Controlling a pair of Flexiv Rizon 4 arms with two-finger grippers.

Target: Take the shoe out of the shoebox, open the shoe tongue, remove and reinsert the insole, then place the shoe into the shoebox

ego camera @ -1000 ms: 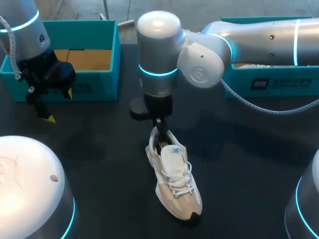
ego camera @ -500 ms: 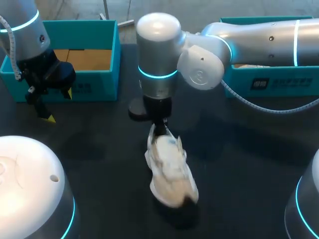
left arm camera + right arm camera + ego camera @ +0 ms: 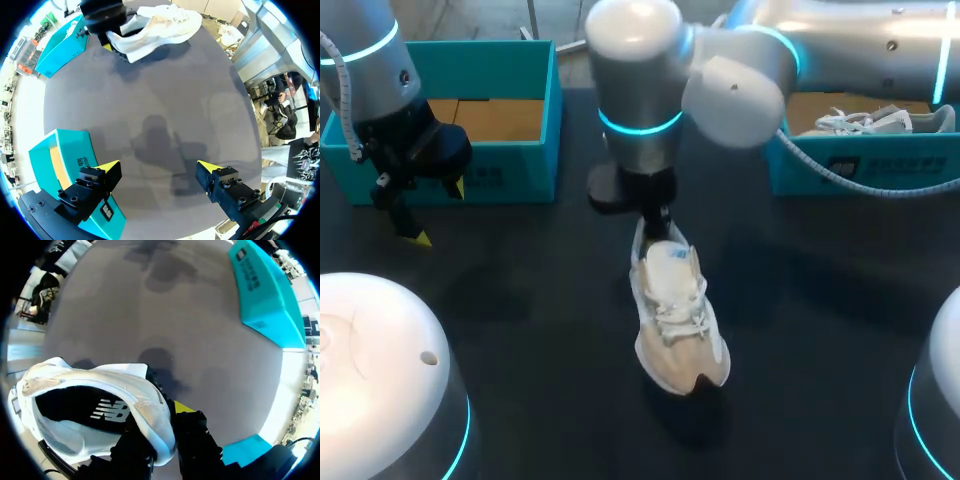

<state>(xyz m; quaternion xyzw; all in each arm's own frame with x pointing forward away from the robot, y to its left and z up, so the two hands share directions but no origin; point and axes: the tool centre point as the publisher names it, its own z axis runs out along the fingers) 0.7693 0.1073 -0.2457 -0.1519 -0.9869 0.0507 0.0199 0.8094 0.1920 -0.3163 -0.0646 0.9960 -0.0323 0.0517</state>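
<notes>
Well to the left of the shoe (image 3: 675,320) sat a teal box (image 3: 500,175), showing only its brown floor. The left gripper (image 3: 159,166) hung in front of that box, fingers spread wide with nothing between them. The white shoe lay mid-table, its long axis running from heel, farthest from the robot, to toe, nearest. The right gripper (image 3: 658,222) reached down from above the heel and pinched the heel rim; the shoe seemed raised off the dark table (image 3: 520,330). The right arm therefore had it, and the left stayed away on its own side. Right of the shoe, a second teal box (image 3: 860,170) held another shoe (image 3: 870,120).
</notes>
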